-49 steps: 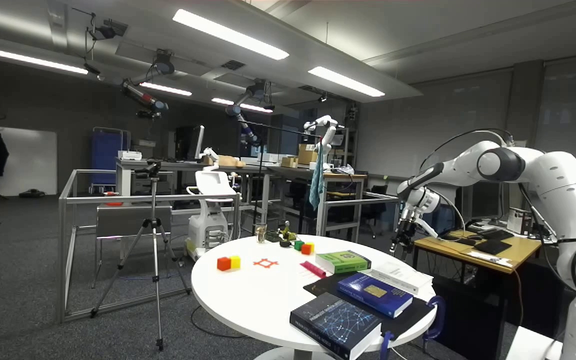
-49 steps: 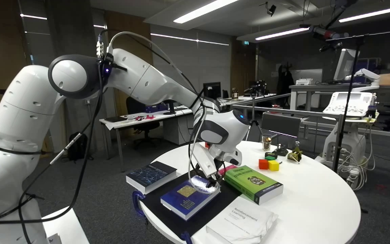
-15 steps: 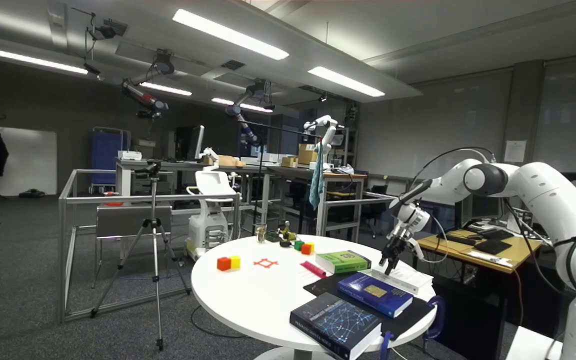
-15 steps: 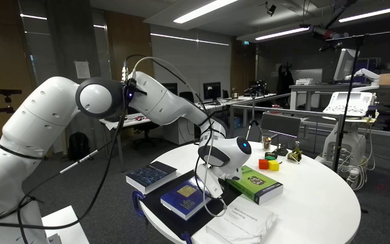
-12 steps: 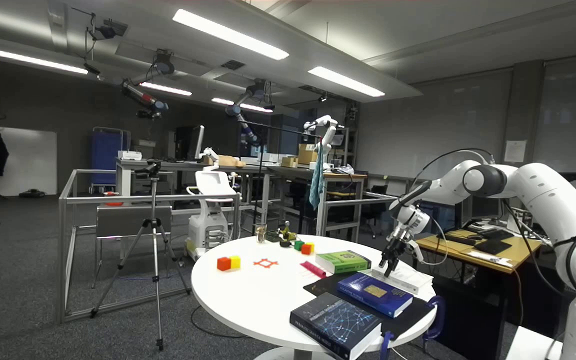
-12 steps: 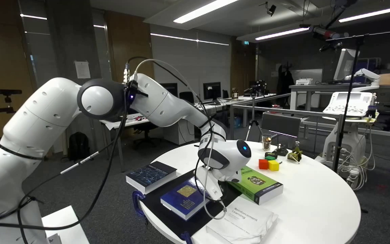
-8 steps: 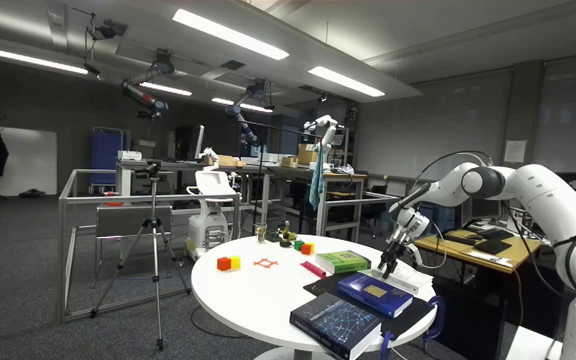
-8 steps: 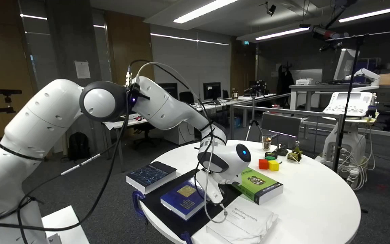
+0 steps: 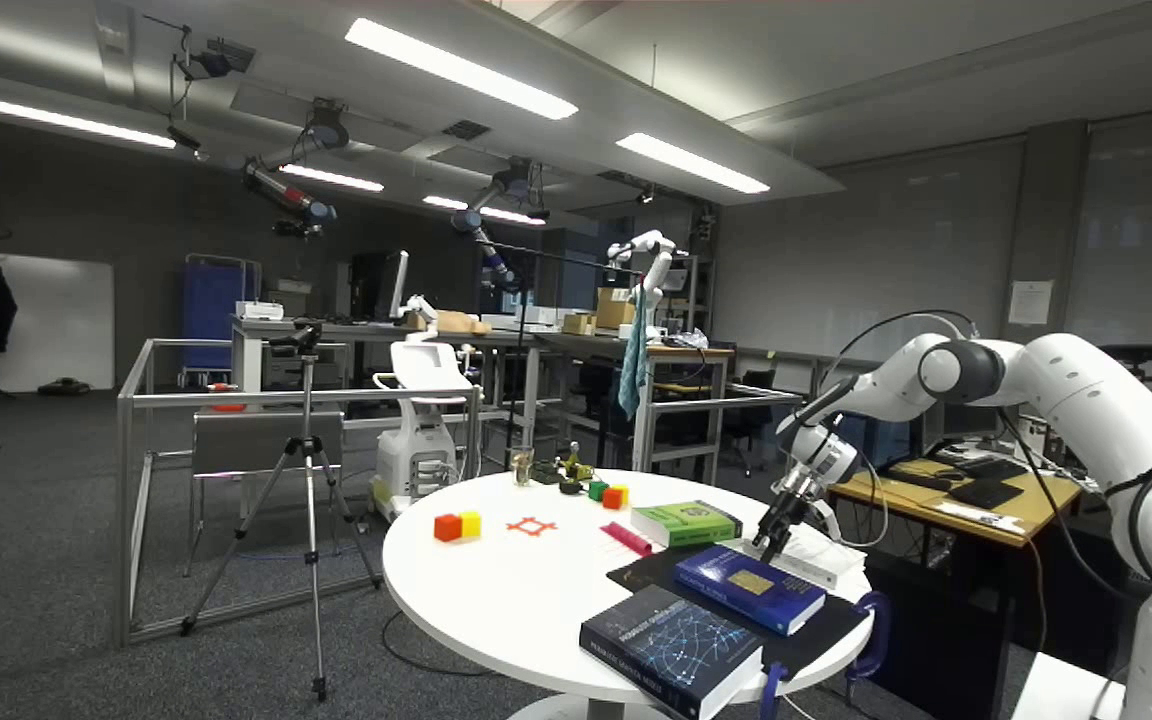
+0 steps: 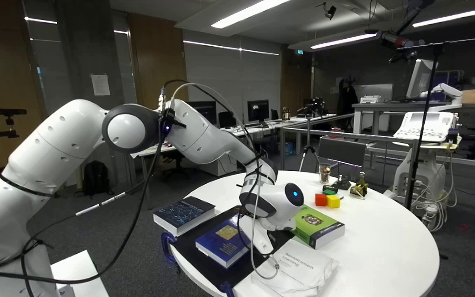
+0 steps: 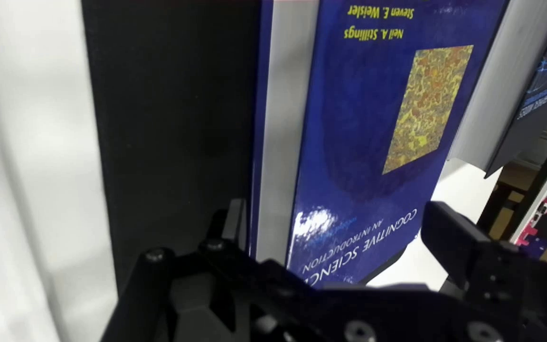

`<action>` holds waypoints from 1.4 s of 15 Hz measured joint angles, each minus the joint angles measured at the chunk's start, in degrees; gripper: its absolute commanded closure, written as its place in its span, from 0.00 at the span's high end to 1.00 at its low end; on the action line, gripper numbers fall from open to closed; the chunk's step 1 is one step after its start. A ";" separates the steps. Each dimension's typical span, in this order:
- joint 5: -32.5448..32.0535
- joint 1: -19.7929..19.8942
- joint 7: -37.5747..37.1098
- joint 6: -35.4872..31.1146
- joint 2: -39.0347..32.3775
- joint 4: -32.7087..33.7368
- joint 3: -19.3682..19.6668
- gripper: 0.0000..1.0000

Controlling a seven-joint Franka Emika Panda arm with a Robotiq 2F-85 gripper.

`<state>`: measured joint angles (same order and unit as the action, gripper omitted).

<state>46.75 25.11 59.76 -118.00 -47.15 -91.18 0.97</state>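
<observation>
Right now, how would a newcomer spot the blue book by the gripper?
On the round white table, find the black mat. The blue book lies there, between a dark book and a white one. Only this one bears a gold rectangle.

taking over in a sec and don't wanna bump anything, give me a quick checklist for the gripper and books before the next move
1. Gripper open: ok; jaws stand wide apart.
2. Blue book flat: ok; it lies on the black mat.
3. White book clear of the blue book: ok; bare mat shows between.
4. Dark book clear of the blue book: ok; they lie apart.
5. Fingertips clear of the blue book: cannot tell; one shows right beside its page edge.
6. Fingertips visible in every view: not ok; in an exterior view the arm hides them.
</observation>
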 measured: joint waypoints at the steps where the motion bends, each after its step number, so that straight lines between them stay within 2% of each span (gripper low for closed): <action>1: 0.09 -0.01 0.00 0.01 -0.10 0.00 -0.17 1.00; 21: 0.26 -0.24 -0.52 3.22 -0.16 0.07 -0.69 1.00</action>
<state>47.01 24.87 59.24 -114.78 -47.31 -91.11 0.29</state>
